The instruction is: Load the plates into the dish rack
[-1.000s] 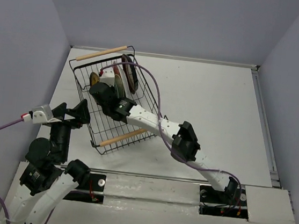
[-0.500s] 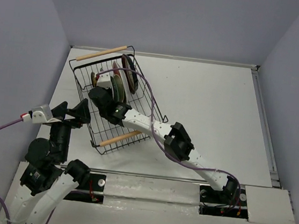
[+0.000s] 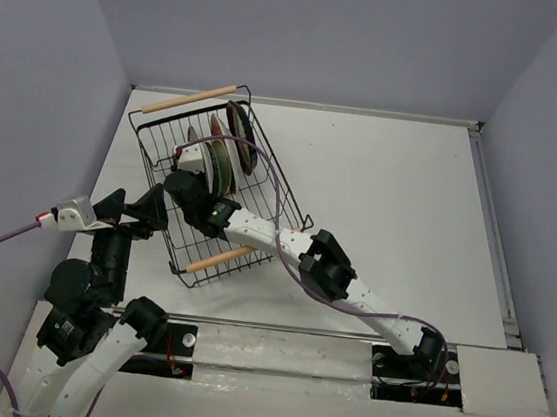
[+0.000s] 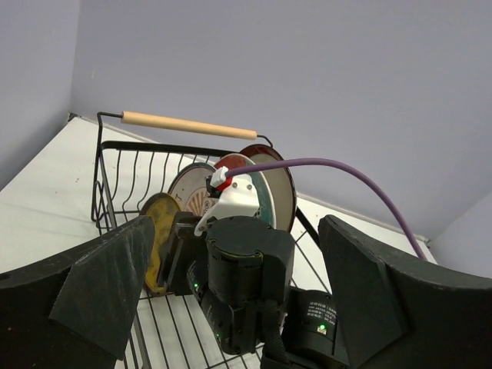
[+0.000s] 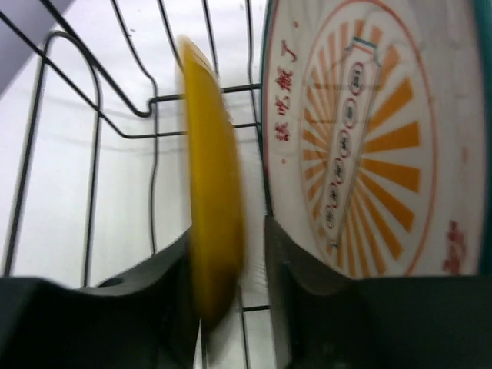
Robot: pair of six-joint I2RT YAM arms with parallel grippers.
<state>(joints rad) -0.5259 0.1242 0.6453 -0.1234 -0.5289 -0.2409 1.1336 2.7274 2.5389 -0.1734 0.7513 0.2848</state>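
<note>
The dish rack (image 3: 291,199), a black wire basket with wooden rod handles, stands at the table's back left. Several plates (image 3: 229,147) stand on edge in it. My right gripper (image 3: 181,165) reaches into the rack. In the right wrist view its fingers straddle the upright yellow plate (image 5: 211,231), with a gap showing on the right side, so the gripper (image 5: 228,231) is open. The white plate with the orange sunburst (image 5: 369,138) stands just beyond. My left gripper (image 3: 135,203) hovers wide open outside the rack's left wall, holding nothing.
The purple cable (image 3: 280,174) of the right arm loops over the rack. The near wooden handle (image 3: 229,256) lies under the right forearm. Grey walls close in the table on the left and at the back.
The right gripper has moved down in the rack with the yellow plate, and its jaws have parted from it. The left arm has stayed put.
</note>
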